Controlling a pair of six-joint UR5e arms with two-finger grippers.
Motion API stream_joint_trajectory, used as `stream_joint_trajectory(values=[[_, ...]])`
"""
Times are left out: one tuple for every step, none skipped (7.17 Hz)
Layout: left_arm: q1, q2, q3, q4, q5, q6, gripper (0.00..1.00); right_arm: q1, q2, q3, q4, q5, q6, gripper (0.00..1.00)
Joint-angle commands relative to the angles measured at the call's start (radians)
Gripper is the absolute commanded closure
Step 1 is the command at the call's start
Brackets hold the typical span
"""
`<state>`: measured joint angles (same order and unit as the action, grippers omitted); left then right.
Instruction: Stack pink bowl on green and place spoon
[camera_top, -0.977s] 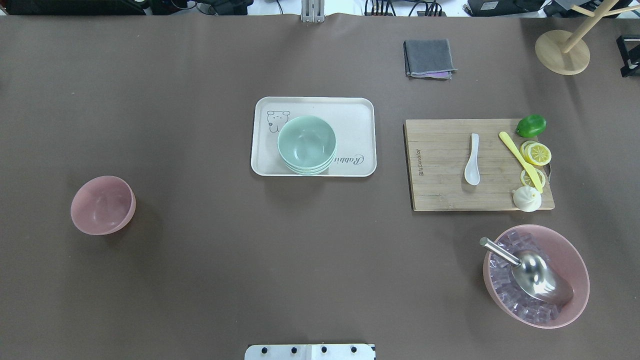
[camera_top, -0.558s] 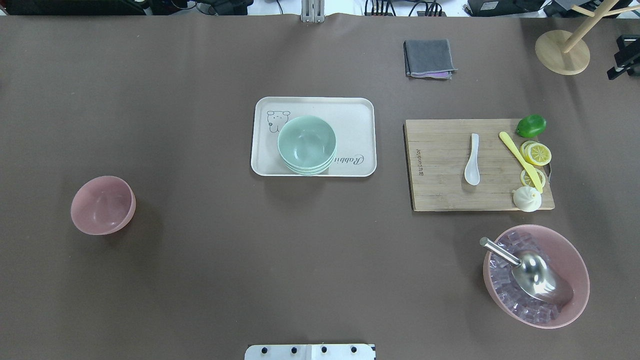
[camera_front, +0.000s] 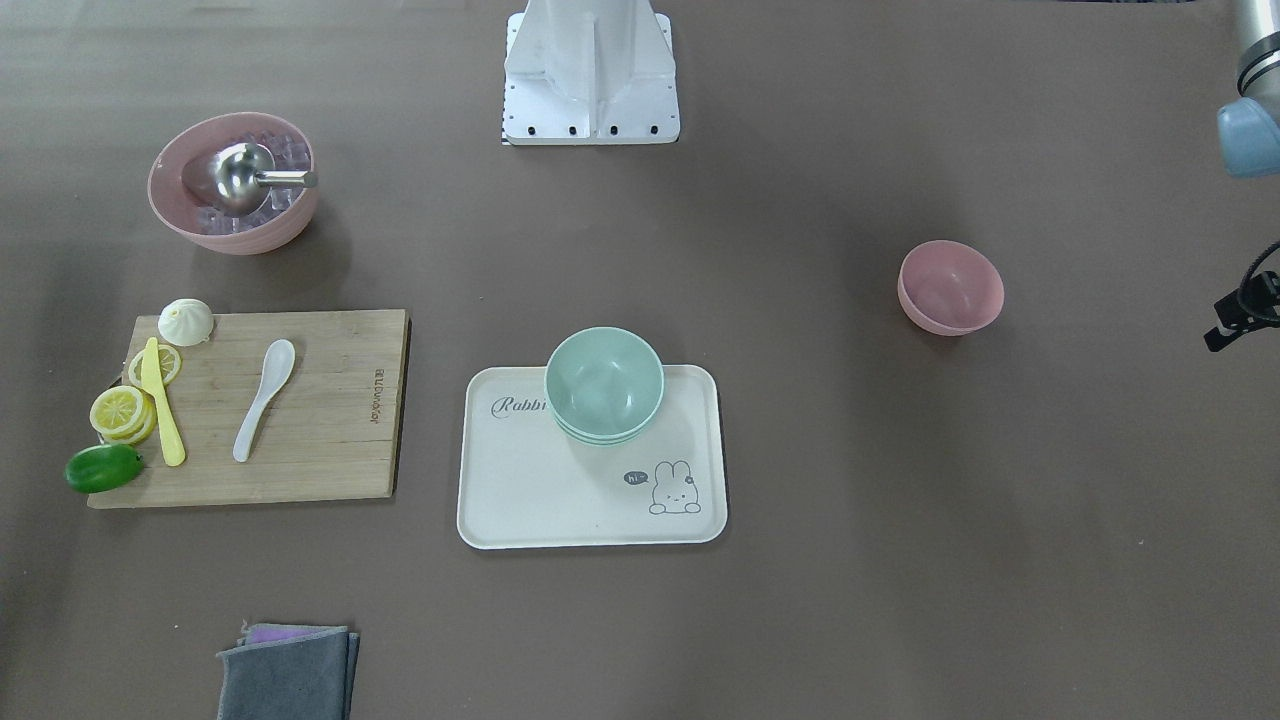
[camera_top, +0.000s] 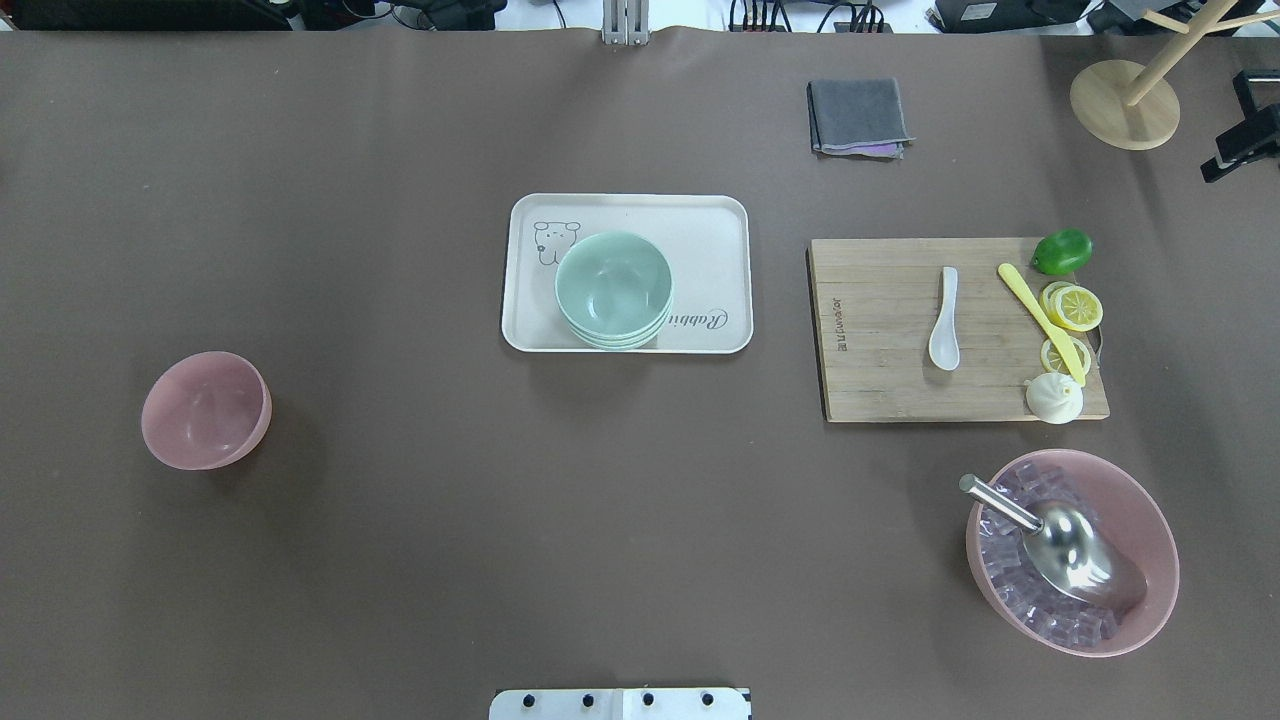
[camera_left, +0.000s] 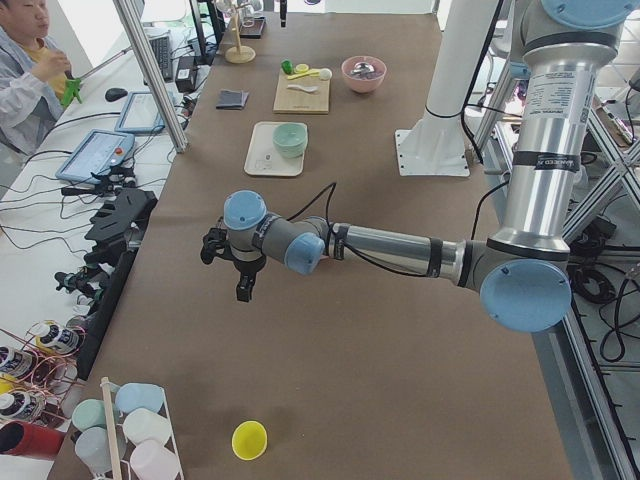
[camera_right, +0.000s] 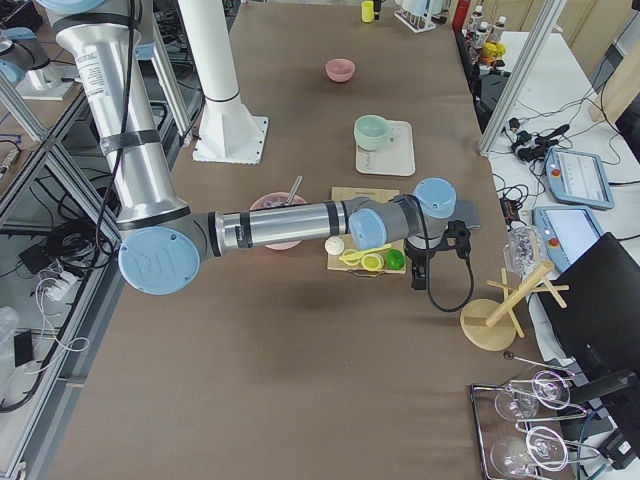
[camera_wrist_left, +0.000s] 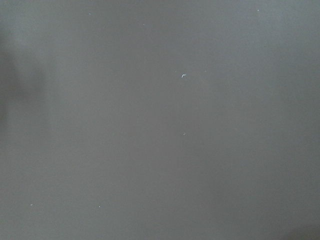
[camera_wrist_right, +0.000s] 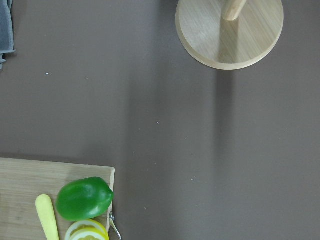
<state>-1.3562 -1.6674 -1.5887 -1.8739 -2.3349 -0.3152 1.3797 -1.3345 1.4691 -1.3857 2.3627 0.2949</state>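
My left gripper (camera_left: 243, 285) hangs over bare table (camera_top: 450, 520) out past the table's left end of things; I cannot tell how its jaws stand, and its wrist camera sees only matte brown covering. My right gripper (camera_right: 420, 272) hovers near the round wooden stand base (camera_top: 1124, 104), beyond the far right corner of the cutting board (camera_top: 880, 370); its jaws I cannot make out either.

The pink bowl (camera_top: 206, 410) stands alone and upright on my left, well apart from everything, with open brown surface on every side and a wide clear stretch between it and the tray (camera_top: 690, 225). The green bowls (camera_top: 613, 288), smooth and nested in a short stack, sit on that cream tray with rounded corners, towards its near long edge. The tray reads "Rabbit" in script, with a small rabbit drawing and a "hi" bubble.

The spoon (camera_top: 945, 320), glossy white, lies flat on the striped bamboo board, its bowl end towards me, with free wood to its left. A printed mark runs along the board's left edge, too small to read. Right of the spoon lie a yellow knife (camera_top: 1040, 322), lemon slices (camera_top: 1073, 307), a white bun (camera_top: 1054, 398) and a shiny green fruit (camera_top: 1062, 251) at the corner. Nearer me, a big pink bowl (camera_top: 1160, 560) holds clear cubes and a metal scoop (camera_top: 1080, 560). A folded grey cloth (camera_top: 858, 117) lies far off.
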Motion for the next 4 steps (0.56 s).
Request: stream_joint_trajectory(values=[[0.0,0.0,-0.004,0.004,0.002,0.004,0.02,-0.008,-0.023,-0.012,0.01,-0.006,0.009,0.0],[0.0,0.0,-0.01,0.002,-0.007,0.002,0.02,-0.01,-0.017,-0.016,0.01,-0.008,0.01,0.0],[-0.003,0.015,-0.043,0.005,-0.007,0.001,0.02,-0.016,-0.005,-0.045,0.01,-0.008,0.01,0.0],[0.0,0.05,-0.051,0.001,-0.004,-0.002,0.02,-0.024,-0.006,-0.033,0.013,-0.007,0.01,0.0]])
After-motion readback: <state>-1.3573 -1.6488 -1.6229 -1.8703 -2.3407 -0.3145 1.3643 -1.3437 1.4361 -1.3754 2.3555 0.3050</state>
